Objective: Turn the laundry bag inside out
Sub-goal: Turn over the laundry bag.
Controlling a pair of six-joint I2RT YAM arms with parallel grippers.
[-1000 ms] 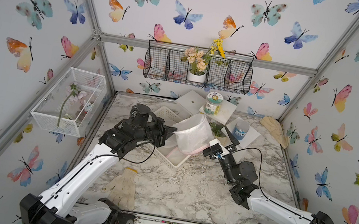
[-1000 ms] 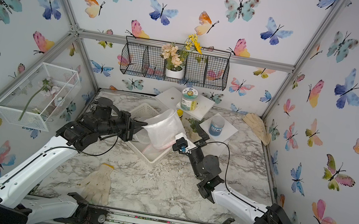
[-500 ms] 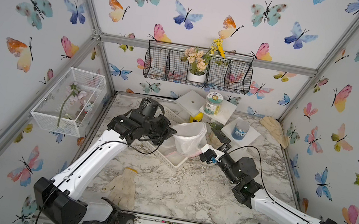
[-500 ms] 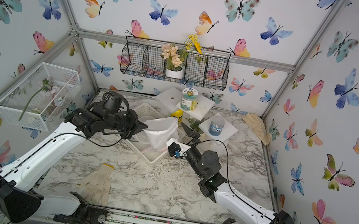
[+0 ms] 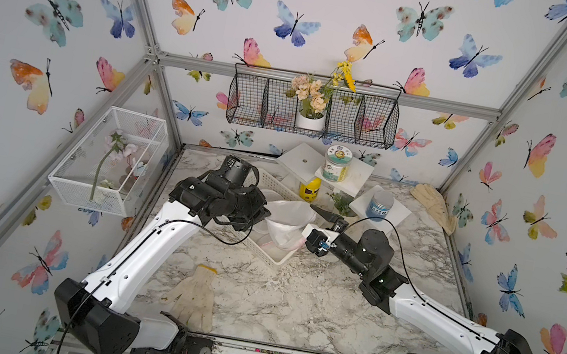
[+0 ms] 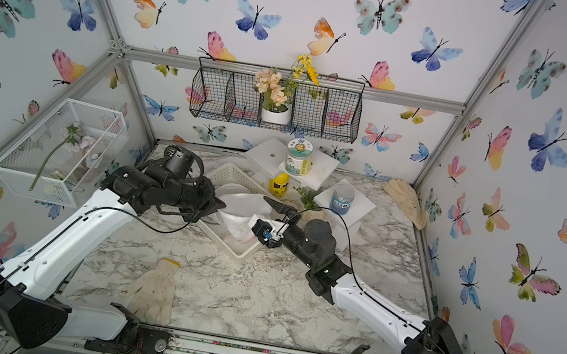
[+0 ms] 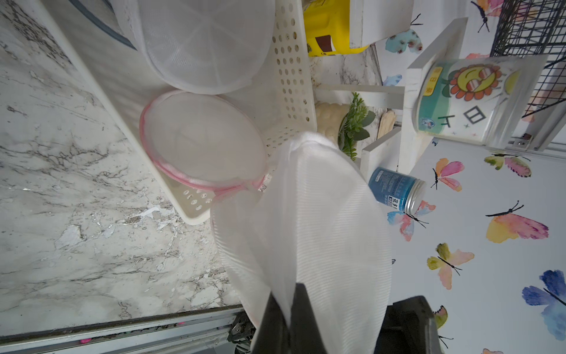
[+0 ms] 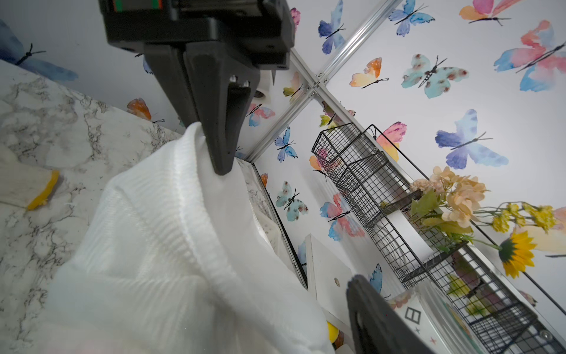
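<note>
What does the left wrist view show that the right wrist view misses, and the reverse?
Left wrist only: a pink-rimmed bag lying in the white basket, the blue jar, a small green plant. Right wrist only: the flowers and a yellow-cuffed glove on the table. Both: the white mesh laundry bag, its edge pinched by the left gripper, jaws shut, plus the wire wall basket.

— What is lying on the marble table [image 5: 310, 308]?
— A work glove [image 5: 195, 298] is lying near the front edge, and a white perforated basket [image 5: 263, 251] is sitting mid-table, a little toward the left edge.
— And at the back?
— A yellow container [image 5: 309, 189] is standing just behind the basket, and a second glove [image 5: 434, 206] is lying in the far right corner.
</note>
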